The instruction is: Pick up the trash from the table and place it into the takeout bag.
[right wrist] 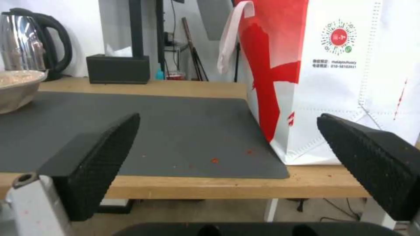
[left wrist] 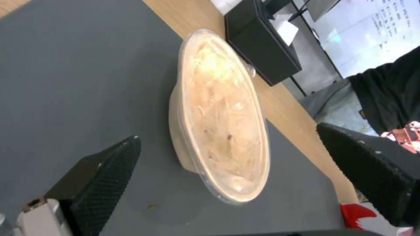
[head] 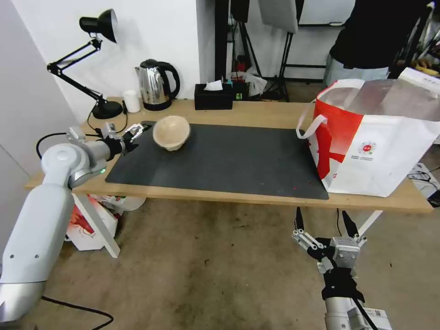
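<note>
A beige paper bowl (head: pixel 172 132) rests tilted on the dark grey mat (head: pixel 229 160) near the table's (head: pixel 256 114) back left. My left gripper (head: pixel 139 133) hovers open just left of it, and the bowl (left wrist: pixel 219 118) lies beyond the gap between its black fingers (left wrist: pixel 100 177). The white and red takeout bag (head: pixel 376 142) stands open at the table's right end. My right gripper (head: pixel 324 220) hangs open and empty below the front edge. It faces the bag (right wrist: pixel 332 82) across the mat (right wrist: pixel 175 131), and the bowl (right wrist: pixel 17 88) shows far off to one side.
Along the back edge stand a black desk lamp (head: pixel 98 64), a small white cup (head: pixel 132 101), a steel kettle (head: pixel 156 85) and a black tissue box (head: pixel 213 96). A person (head: pixel 366 41) stands behind the bag. A red-and-white carton (head: pixel 87 224) lies under the table.
</note>
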Motion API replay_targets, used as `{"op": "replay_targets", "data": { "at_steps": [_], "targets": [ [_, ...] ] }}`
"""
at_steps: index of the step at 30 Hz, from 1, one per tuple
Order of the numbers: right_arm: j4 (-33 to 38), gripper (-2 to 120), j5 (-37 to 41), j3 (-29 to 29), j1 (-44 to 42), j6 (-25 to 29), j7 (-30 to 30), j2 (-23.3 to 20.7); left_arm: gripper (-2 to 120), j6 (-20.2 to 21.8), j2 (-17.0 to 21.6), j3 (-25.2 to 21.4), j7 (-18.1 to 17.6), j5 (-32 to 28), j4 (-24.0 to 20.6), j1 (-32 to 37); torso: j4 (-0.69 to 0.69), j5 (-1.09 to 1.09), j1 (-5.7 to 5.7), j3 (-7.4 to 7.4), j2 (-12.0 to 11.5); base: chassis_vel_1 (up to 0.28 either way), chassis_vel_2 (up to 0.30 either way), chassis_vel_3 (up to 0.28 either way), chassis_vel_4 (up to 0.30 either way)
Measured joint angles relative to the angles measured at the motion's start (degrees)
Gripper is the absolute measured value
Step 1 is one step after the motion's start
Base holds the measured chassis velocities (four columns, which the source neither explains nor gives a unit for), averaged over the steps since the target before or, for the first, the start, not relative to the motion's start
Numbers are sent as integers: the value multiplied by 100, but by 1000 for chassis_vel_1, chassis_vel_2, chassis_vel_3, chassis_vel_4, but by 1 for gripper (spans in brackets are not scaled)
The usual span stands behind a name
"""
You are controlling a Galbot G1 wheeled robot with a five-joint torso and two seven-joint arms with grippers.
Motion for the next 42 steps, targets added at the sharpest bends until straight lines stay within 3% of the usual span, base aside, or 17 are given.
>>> {"op": "replay_targets", "data": {
  "at_steps": [10, 25, 31, 42],
  "targets": [
    [0, 100, 0, 0, 0, 0, 0, 0, 100, -20, -101, 151, 34, 114, 155, -164, 0, 0, 0, 0, 0, 0, 0, 0, 0],
    [0, 100, 0, 0, 0, 0, 0, 0, 100, -80, -465, 570, 108, 486, 801, -642, 0, 0, 0, 0, -1, 0, 0, 0, 0],
    [0, 100, 0, 0, 0, 0, 0, 0, 100, -98, -612, 678, 313, 771, 1049, -770, 0, 0, 0, 0, -1, 0, 0, 0, 0],
    [0, 100, 0, 0, 0, 0, 0, 0, 100, -102, -812, 728, 345, 923, 1111, -811, 0, -1, 0, 0, -1, 0, 0, 0, 0]
  ]
}}
